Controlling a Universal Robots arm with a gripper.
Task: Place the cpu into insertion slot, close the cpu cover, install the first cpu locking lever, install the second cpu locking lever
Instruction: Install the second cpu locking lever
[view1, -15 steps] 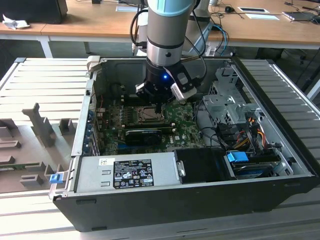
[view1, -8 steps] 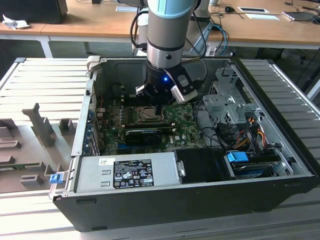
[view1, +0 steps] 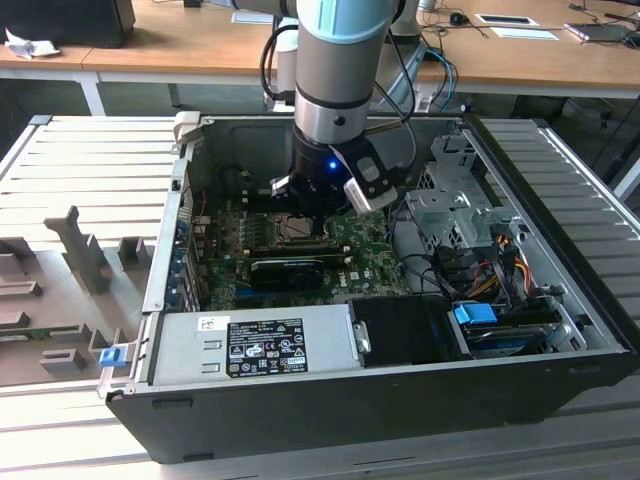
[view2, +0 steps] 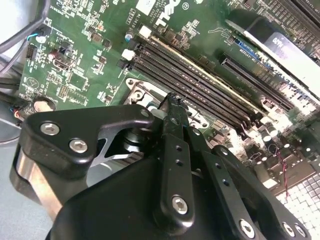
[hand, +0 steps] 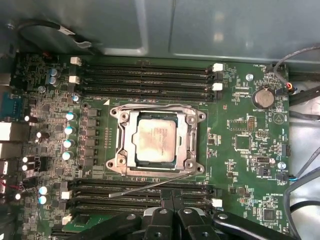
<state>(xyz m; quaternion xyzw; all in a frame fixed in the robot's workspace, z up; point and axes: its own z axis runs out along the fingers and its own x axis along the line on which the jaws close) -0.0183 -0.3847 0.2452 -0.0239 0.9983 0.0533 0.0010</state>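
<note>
Wooden desks (view1: 200, 50) behind; grey slatted bench (view1: 90, 160) beneath.

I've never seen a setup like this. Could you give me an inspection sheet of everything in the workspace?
Surface: ribbed grey table carrying an open computer case.
Job's things: cpu sits in the motherboard socket; cpu cover lies down around it; one wire lever slants away from the socket, apparently unlatched.
Clutter: grey moulded fixtures at the exterior view's left.
Grippers: gripper hangs inside the case, over the board beside the socket.
Cables: coloured wire bundle inside the case.
Surroundings: wooden desks behind.
</note>
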